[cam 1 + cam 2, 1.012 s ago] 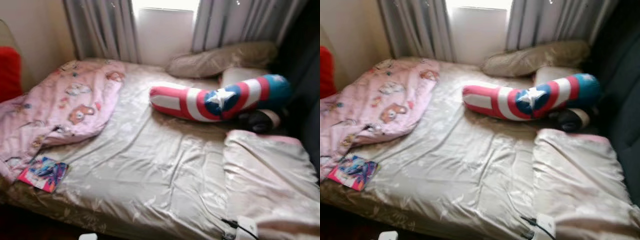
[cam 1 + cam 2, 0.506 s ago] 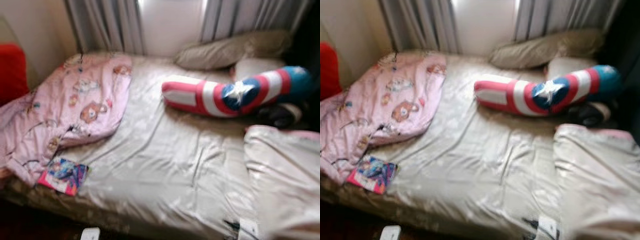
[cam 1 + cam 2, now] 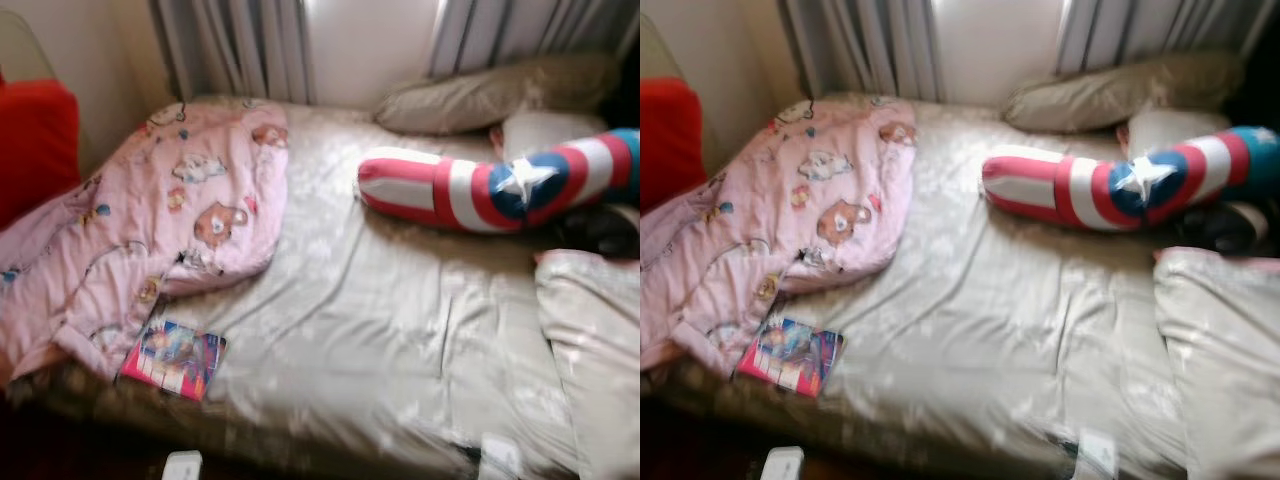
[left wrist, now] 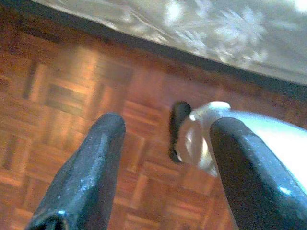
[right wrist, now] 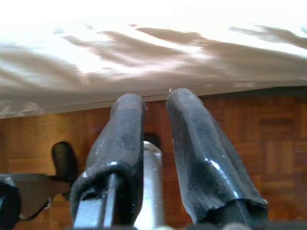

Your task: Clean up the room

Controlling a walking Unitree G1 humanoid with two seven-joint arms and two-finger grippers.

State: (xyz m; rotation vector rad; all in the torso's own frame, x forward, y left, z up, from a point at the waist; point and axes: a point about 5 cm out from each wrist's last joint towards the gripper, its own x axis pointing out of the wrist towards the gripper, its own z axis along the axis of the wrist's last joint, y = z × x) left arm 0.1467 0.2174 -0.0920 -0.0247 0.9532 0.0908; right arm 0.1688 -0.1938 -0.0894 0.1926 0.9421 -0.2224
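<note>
Near the bed's front left edge, a pink picture book [image 3: 172,358] is seen lying flat on the silky beige sheet [image 3: 380,330], just beside a crumpled pink cartoon-print blanket [image 3: 150,225]. Farther right, a red, white and blue star-marked bolster [image 3: 490,190] is laid before grey pillows. Above parquet floor [image 4: 62,96], the left claw [image 4: 158,167] is held apart, the right claw [image 5: 156,139] nearly together.

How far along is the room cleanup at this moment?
Nothing looks done yet. The pink blanket lies crumpled on the bed, a book sits at its near edge, and the striped bolster lies askew by the pillows. Nothing is in hand: the left tool is open and the right tool nearly closed, both empty over the wood floor. All tidying remains.
</note>
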